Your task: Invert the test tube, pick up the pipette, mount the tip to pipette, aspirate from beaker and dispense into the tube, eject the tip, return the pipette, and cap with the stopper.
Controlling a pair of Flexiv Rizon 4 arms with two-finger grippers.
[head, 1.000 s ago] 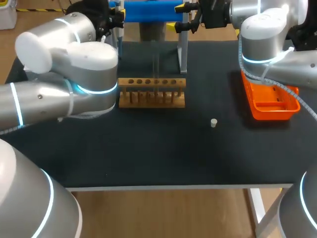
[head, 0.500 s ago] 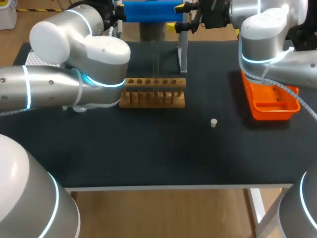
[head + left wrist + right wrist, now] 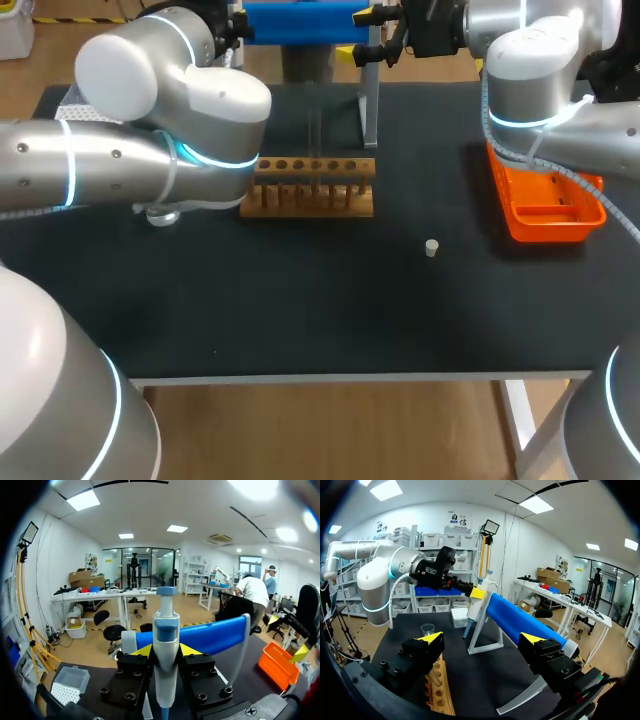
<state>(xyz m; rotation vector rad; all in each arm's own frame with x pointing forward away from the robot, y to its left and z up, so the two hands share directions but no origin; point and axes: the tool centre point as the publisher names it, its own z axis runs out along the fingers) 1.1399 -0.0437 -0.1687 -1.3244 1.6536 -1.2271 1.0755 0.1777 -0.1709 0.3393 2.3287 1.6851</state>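
White and blue pipette [image 3: 165, 630] stands upright, long axis vertical, at the bench's far edge, just in front of the blue-barred hanger stand [image 3: 212, 635]. It sits between the fingers of the left gripper [image 3: 165, 651]. Both finger blocks seem to press its body from 2 sides, so it reads as clamped on the pipette. The left arm is the only arm on it. The next move is likely the left gripper opening to let go of the pipette. The clear box of white tips [image 3: 70, 686] lies below and beside this gripper near the far left corner.

Right gripper [image 3: 481, 642] is spread wide with nothing between its fingers. It hangs near the far edge, facing the stand from the other side.

The head view hides the pipette behind the left arm and shows instead:
- wooden tube rack [image 3: 308, 190] mid-bench
- faint clear test tube [image 3: 315, 130] standing in the rack
- small cream stopper [image 3: 431, 248] lying apart, toward the right

The right wrist view shows the small clear beaker [image 3: 427, 629], just past the rack.
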